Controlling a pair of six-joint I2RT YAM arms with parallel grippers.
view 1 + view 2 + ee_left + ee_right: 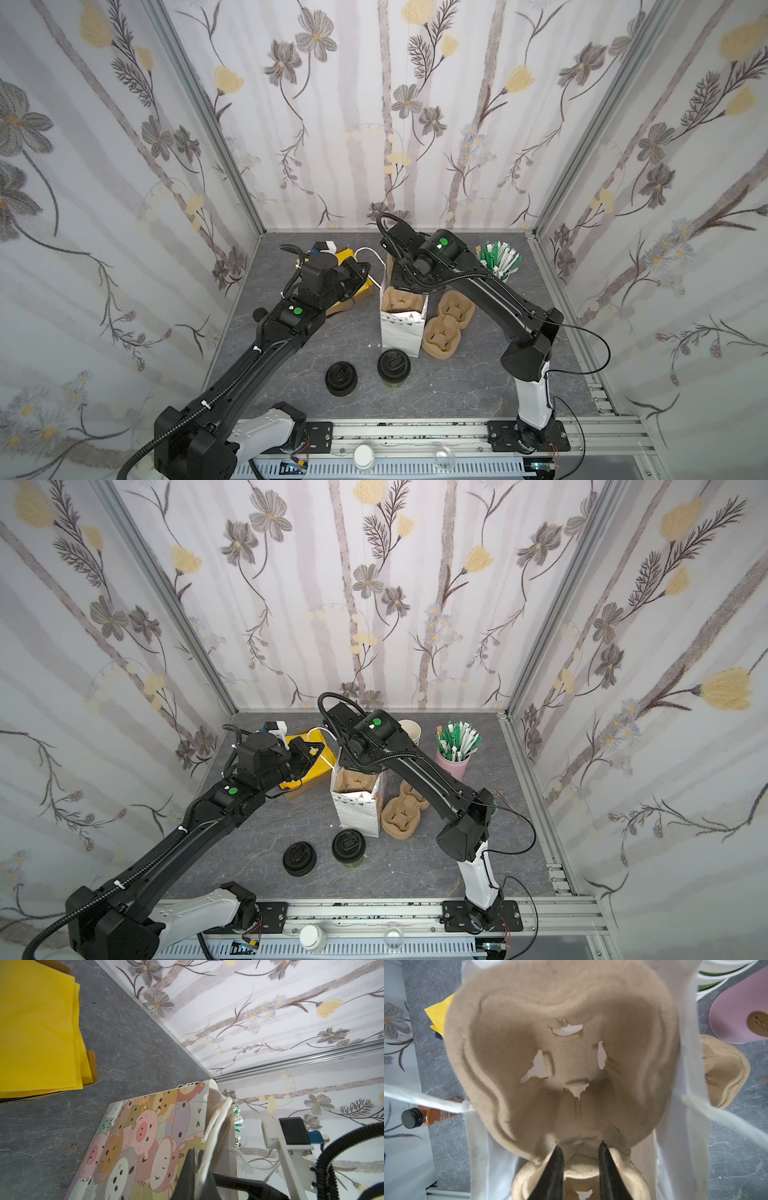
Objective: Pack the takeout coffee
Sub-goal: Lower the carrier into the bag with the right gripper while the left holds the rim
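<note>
The takeout coffee (pixel 393 368) (pixel 348 848), a dark cup with a black sip lid, stands upright on the grey table in front of the white paper bag (pixel 401 336) (pixel 357 816). Neither gripper is near it. My left gripper (pixel 196 1165) is shut on the bag's white cord handle, beside its cartoon-printed side (pixel 145 1136). My right gripper (pixel 580 1148) reaches down into the bag's mouth. It is shut on the middle ridge of a tan pulp cup carrier (pixel 571 1064) (pixel 401 299) that sits partly inside the bag. In both top views the wrist hides its fingers.
A low stack of black lids (pixel 340 378) lies left of the coffee. A second pulp carrier (pixel 446 328) lies right of the bag. Behind stand a pink cup of sachets (pixel 455 750), stacked lidless cups (pixel 409 729) and a box of yellow sheets (pixel 37 1028). A small sauce bottle (pixel 425 1119) lies by the bag.
</note>
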